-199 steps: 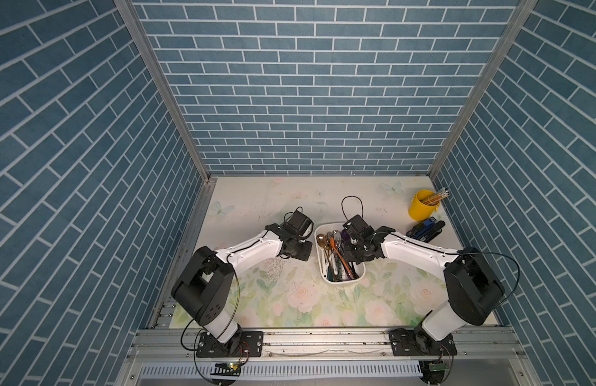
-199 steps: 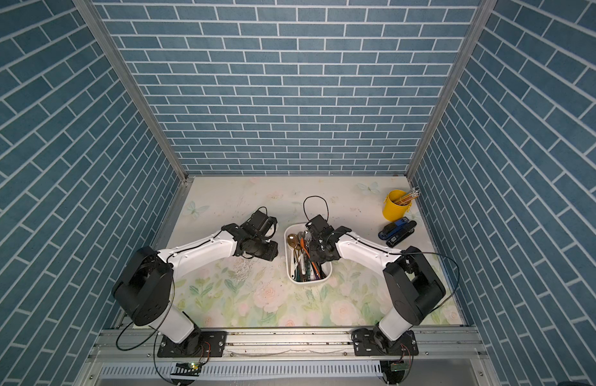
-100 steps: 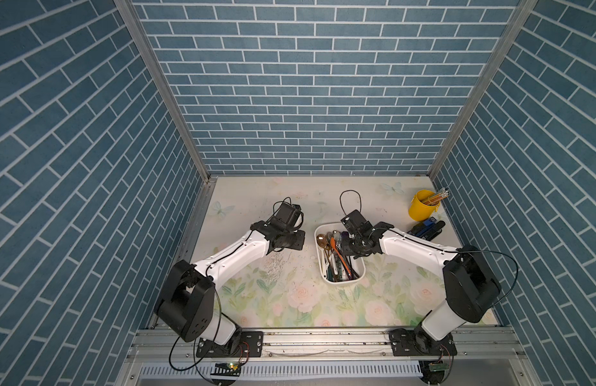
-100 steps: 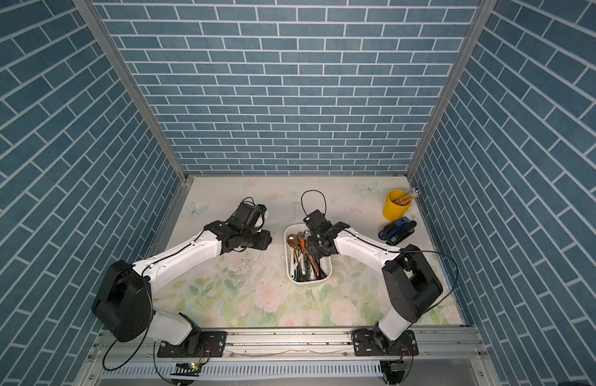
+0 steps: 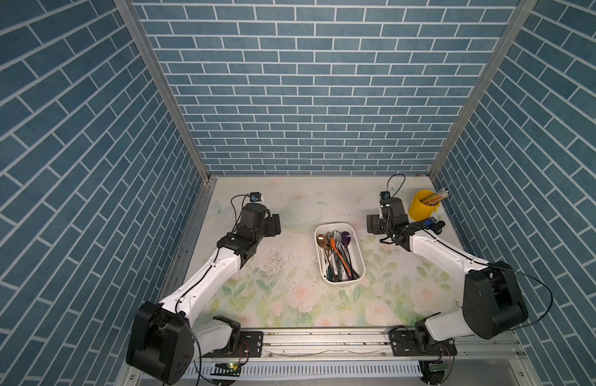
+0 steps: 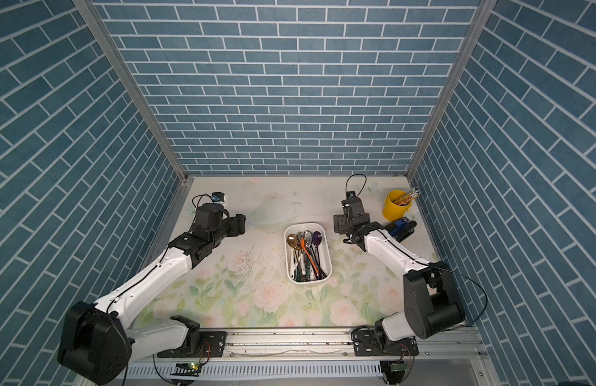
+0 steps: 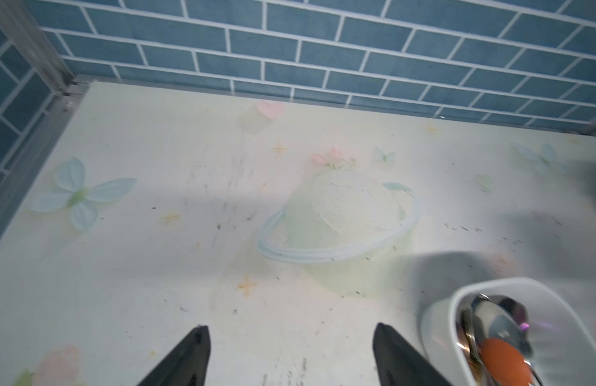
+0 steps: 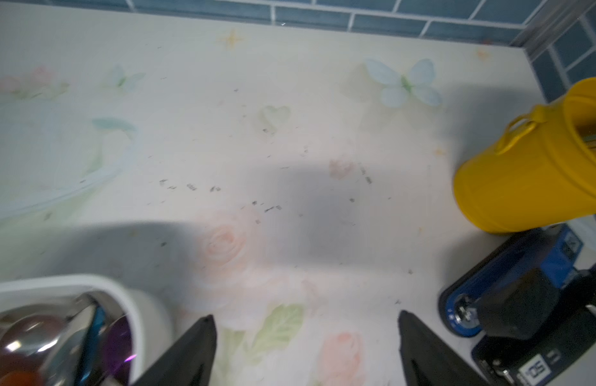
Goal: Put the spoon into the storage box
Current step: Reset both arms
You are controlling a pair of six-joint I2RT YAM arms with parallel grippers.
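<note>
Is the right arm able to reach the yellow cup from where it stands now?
Probably yes. The right gripper is open and empty, the yellow cup stands close beside it, and only bare table lies between them.

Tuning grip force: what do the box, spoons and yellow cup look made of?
Box: likely white plastic, matte, thick rounded rim. Silver spoons: polished metal, mirror glints; the orange spoon looks plastic, dull. Yellow cup: painted metal or plastic, smooth sheen; can't tell which.
</note>
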